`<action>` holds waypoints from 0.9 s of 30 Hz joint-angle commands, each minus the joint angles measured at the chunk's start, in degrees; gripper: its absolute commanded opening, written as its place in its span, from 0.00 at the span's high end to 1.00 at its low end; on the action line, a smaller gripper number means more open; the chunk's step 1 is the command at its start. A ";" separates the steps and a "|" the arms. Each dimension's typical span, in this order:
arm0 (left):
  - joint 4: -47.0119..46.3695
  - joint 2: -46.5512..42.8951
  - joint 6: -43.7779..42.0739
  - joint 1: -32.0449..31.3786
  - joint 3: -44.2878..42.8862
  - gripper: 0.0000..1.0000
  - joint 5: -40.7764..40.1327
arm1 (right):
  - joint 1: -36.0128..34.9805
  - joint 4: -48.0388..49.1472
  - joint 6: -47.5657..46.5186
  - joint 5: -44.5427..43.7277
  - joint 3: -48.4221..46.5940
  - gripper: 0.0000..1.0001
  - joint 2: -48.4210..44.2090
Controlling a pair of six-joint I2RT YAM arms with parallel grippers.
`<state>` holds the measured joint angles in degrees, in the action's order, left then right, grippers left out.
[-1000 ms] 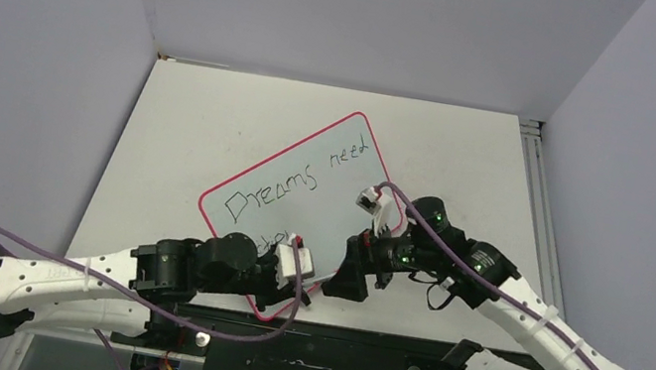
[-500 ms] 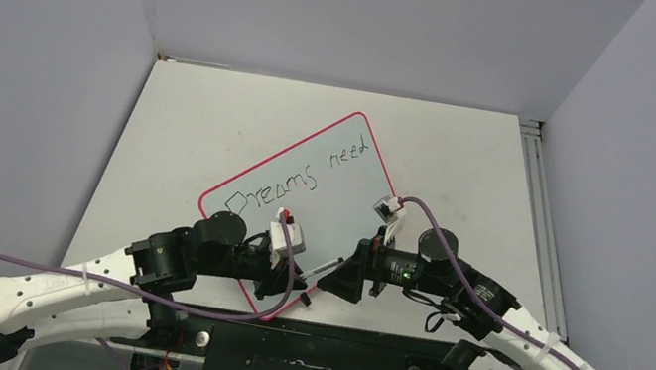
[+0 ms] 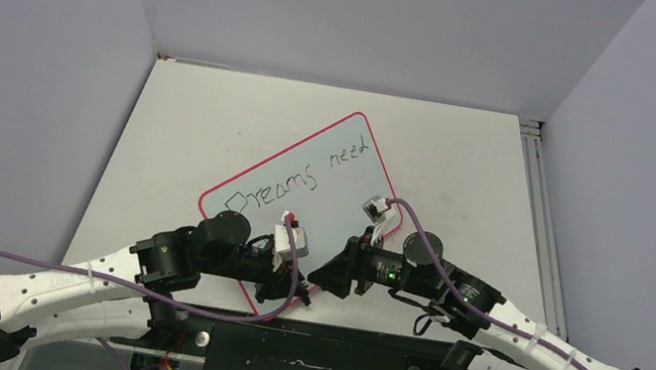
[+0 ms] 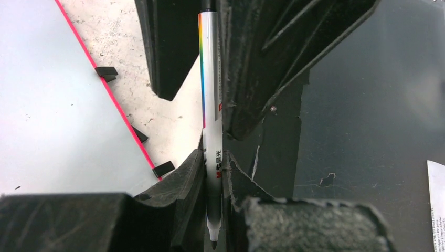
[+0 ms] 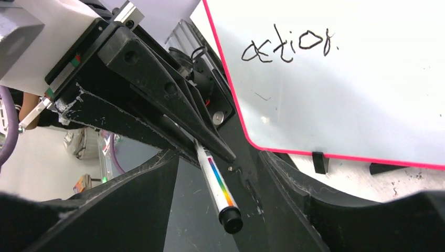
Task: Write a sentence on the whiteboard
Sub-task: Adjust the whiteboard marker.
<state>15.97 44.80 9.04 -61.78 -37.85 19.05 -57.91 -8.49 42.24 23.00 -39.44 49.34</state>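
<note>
left jaws: clenched on the marker [image 4: 211,105] near its writing tip
right jaws: parted, one on each side of the marker's rear end, with a gap visible between them and the barrel
marker: held in the air between the two arms, just off the whiteboard's near corner
whiteboard [image 3: 346,203]: flat on the desk [image 3: 459,157], set askew, near corner beside both jaws
sentence [image 3: 300,180]: "Dreams need" in the upper row; "action" below, nearest the jaws

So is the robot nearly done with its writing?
Nearly. Done: the sentence on the whiteboard reads "Dreams need action." with a full stop. In hand: the left gripper pinches the marker, and the right gripper is open around its back end. To do: probably just passing or putting away the marker.
</note>
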 commanded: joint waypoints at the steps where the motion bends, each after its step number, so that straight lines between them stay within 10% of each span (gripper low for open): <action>1: -4.36 -0.98 0.72 0.30 -0.39 1.00 2.88 | -0.35 7.98 1.94 -0.71 1.25 0.46 -0.78; 27: -4.09 -0.72 1.88 0.63 -0.97 1.00 2.79 | -0.36 9.14 0.56 4.43 1.35 0.95 0.63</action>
<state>15.35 44.60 9.21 -61.65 -37.82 22.81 -57.91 -1.15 44.73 29.41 -37.47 51.16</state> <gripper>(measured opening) 0.108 0.135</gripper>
